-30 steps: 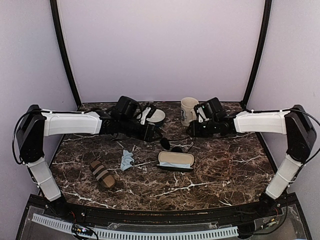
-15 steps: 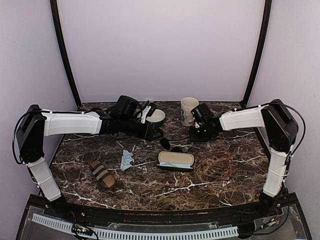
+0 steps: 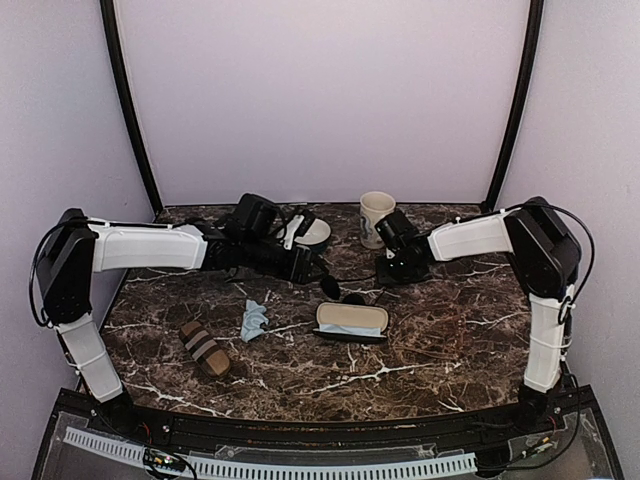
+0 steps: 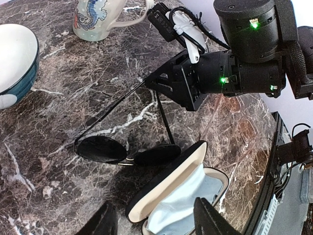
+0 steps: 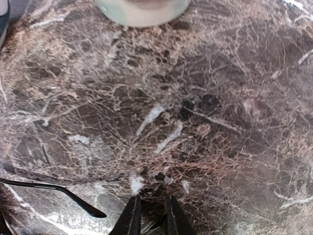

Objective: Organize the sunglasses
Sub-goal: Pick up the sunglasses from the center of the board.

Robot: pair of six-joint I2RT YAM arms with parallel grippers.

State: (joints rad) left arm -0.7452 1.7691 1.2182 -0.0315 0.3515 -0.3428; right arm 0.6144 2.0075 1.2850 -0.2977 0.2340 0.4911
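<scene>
**Right gripper** (image 5: 151, 218), low over the dark veined marble tabletop (image 3: 450, 340). Its fingers (image 5: 131, 215) stand narrow around a thin dark line, probably one wire temple arm; whether they actually pinch it cannot be told. The other arm's tip lies free just left of them.

**Left gripper** (image 4: 156, 220). The jaws are wide and empty, hovering over the table's middle, probably placed to steady or receive.

**The sunglasses** (image 4: 122, 152), two dark teardrop lenses on thin dark wire. They lie on the marble with both arms unfolded, reaching right and far to converge at the right gripper. The lenses sit just beside the far edge of the black oblong case (image 3: 350, 320), which lies open showing its cream lining and a pale blue cloth inside. It is presumably the destination.

**Clearance.**
- Bare marble extends near the case, but clear reddish-framed glasses lie to its right.
- The far side is tighter: a cream printed mug (image 3: 376, 215) stands just beyond the right gripper, and a white bowl with a blue outside (image 3: 312, 232) sits by the left arm.
- A crumpled pale blue cloth (image 3: 253, 320) and a brown striped oblong case (image 3: 204, 347) lie to the left, well apart from the sunglasses.
</scene>
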